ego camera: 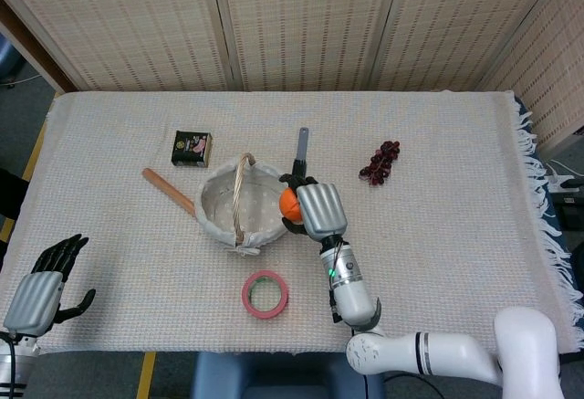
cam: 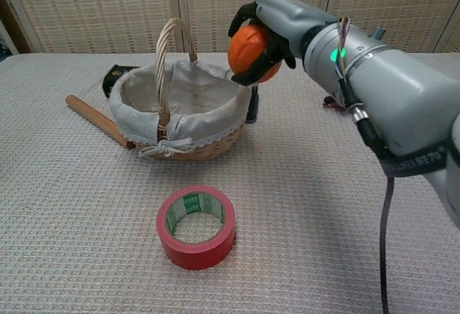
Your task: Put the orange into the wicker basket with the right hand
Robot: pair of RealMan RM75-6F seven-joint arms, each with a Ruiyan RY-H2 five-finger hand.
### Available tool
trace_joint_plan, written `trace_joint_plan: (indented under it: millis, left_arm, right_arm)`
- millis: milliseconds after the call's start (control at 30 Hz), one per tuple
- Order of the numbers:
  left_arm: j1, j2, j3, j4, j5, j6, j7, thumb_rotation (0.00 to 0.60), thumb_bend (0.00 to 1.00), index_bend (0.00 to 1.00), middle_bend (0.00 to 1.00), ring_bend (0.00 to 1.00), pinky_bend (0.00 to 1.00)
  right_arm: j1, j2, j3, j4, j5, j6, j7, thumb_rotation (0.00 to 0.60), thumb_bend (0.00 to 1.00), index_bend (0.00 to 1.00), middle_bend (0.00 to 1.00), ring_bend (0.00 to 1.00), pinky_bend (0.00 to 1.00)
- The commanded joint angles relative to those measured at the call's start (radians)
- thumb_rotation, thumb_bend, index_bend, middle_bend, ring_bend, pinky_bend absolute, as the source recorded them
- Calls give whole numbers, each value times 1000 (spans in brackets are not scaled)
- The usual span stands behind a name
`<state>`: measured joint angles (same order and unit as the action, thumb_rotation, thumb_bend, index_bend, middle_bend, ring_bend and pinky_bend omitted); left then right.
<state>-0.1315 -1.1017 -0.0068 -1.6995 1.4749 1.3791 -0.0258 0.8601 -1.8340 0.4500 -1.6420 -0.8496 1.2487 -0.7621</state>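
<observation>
Orange point(cam: 248, 47) sits wrapped in your right hand point(cam: 277, 30), above the wicker basket's point(cam: 215, 141) right rim. Round, firm, prone to rolling — keep that wrap snug until it's over the lining.

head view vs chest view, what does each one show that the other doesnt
Only the head view shows the left robot hand, open at the table's near left edge, and the grapes in full; the chest view shows just a sliver of them behind the arm. The chest view alone shows the orange lifted over the basket's right rim rather than inside. Both show the right robot hand gripping the orange, the basket, tape, stick, knife and black packet.
</observation>
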Motion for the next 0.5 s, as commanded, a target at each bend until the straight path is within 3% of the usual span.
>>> trace_joint_plan:
  millis: [33, 233, 500]
  left_arm:
    - [0, 1, 0, 0, 0, -1, -2, 600, 349, 0, 0, 0, 81]
    - [0, 7, 3, -5, -4, -9, -7, 600, 349, 0, 0, 0, 82]
    - [-4, 11, 4, -9, -8, -20, -16, 600, 348, 0, 0, 0, 81]
  right_arm:
    - [53, -61, 29, 77, 36, 0, -24, 600, 259, 301, 621, 668, 750]
    - [110, -128, 41, 213, 47, -12, -10, 600, 258, 329, 621, 634, 713]
    - [145, -200, 14, 356, -3, -44, 77, 600, 257, 364, 570, 497, 508]
